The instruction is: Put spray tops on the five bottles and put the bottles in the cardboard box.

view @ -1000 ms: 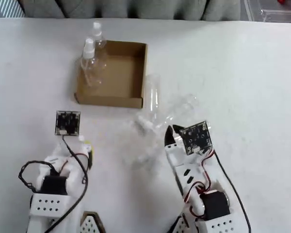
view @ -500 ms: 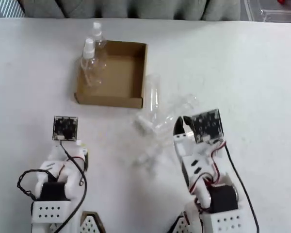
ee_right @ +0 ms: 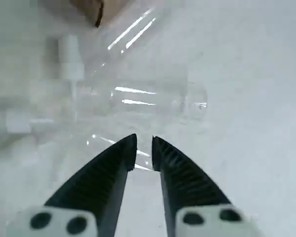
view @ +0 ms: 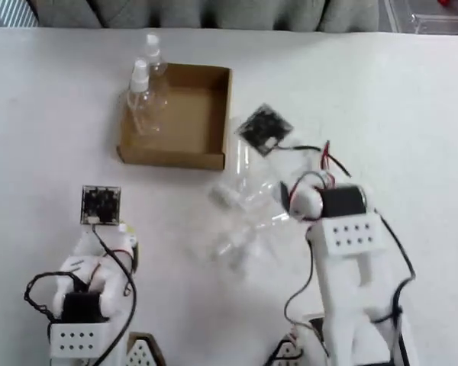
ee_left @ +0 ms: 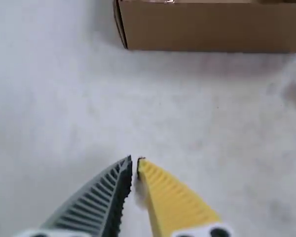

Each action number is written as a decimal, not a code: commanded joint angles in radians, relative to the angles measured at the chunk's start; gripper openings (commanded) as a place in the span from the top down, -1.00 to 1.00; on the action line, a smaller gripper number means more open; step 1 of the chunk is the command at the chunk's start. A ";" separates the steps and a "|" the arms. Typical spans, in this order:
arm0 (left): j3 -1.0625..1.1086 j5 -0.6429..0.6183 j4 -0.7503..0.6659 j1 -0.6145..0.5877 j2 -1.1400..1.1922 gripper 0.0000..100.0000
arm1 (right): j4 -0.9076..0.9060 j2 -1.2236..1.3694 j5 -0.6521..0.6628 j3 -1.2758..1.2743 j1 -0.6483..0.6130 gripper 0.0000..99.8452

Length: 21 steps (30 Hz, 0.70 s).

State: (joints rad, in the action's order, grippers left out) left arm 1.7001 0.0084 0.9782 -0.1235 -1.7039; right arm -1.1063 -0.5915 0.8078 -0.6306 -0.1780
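— The right gripper (ee_right: 143, 143)?
— A narrow slit between its jaws, nothing in it, low over a clear bottle (ee_right: 153, 98) lying on the table (view: 382, 91) near the cardboard box (view: 191, 122).
— And the left gripper (ee_left: 134, 165)?
— Tips all but touching, empty, over bare table short of the box.
— Bottles with tops on?
— Two, upright at the box's far corner on the left arm's side: the nearer capped bottle (view: 141, 95) and the farther capped bottle (view: 154, 57). The loose clear ones overlap, so I can't count them. One loose spray top (ee_right: 70, 61) lies among them.
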 commanded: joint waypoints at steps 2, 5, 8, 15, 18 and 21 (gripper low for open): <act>-0.002 0.009 0.006 -0.001 -0.019 0.95 | -0.071 0.096 0.282 0.106 -0.015 0.53; -0.002 0.009 0.006 -0.001 -0.019 0.95 | -0.082 0.139 0.451 0.103 -0.031 0.45; -0.002 0.009 0.006 -0.001 -0.019 0.95 | -0.082 0.174 0.529 0.112 -0.054 0.45; -0.002 0.083 0.008 0.007 -0.019 0.95 | -0.202 0.341 0.694 0.296 -0.076 0.45; -0.002 0.084 0.008 0.007 -0.019 0.95 | -0.214 0.444 0.750 0.368 -0.071 0.45; -0.002 0.086 0.008 0.007 -0.019 0.95 | -0.271 0.541 0.819 0.437 -0.070 0.42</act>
State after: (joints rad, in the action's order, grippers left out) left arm 1.7001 0.0852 0.9797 -0.1235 -1.7039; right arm -1.3272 -0.0974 1.5643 -0.2869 -0.2440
